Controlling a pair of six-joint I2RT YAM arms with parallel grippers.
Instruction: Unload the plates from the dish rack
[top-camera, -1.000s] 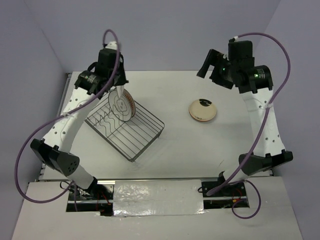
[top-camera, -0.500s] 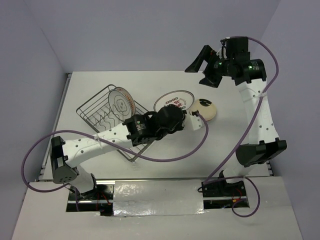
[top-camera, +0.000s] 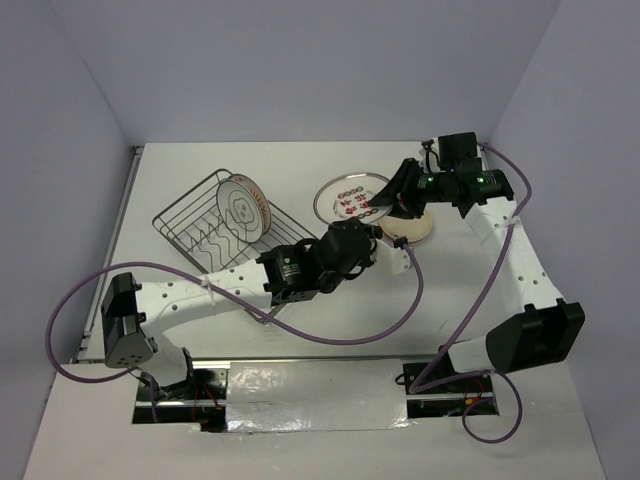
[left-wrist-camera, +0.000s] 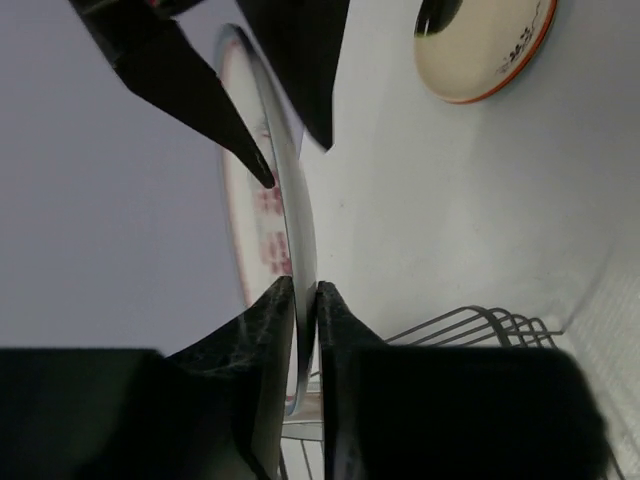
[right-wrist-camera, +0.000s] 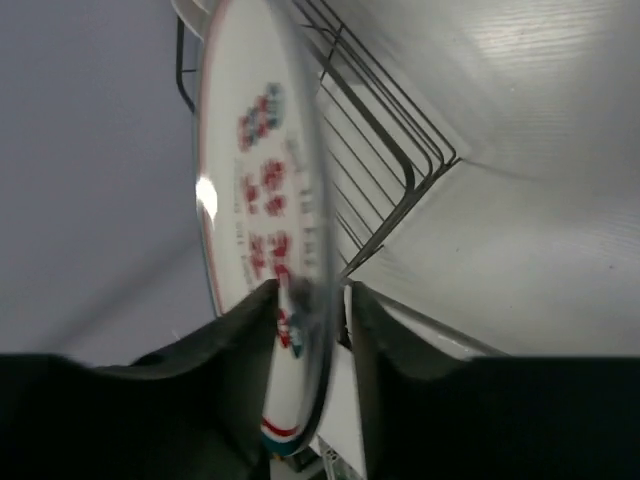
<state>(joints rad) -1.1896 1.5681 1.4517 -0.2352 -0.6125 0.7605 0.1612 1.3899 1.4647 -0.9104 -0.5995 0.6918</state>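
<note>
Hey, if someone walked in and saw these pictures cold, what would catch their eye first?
A white plate with red motifs hangs in mid-air right of centre. The left gripper pinches its rim while the right gripper straddles it close by. To the left, the dish rack holds two upright plates, and a cream plate lies flat beneath the right gripper.

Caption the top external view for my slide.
Mid-air handover: left pincer holds a white plate, right pincer straddles its rim.
</note>
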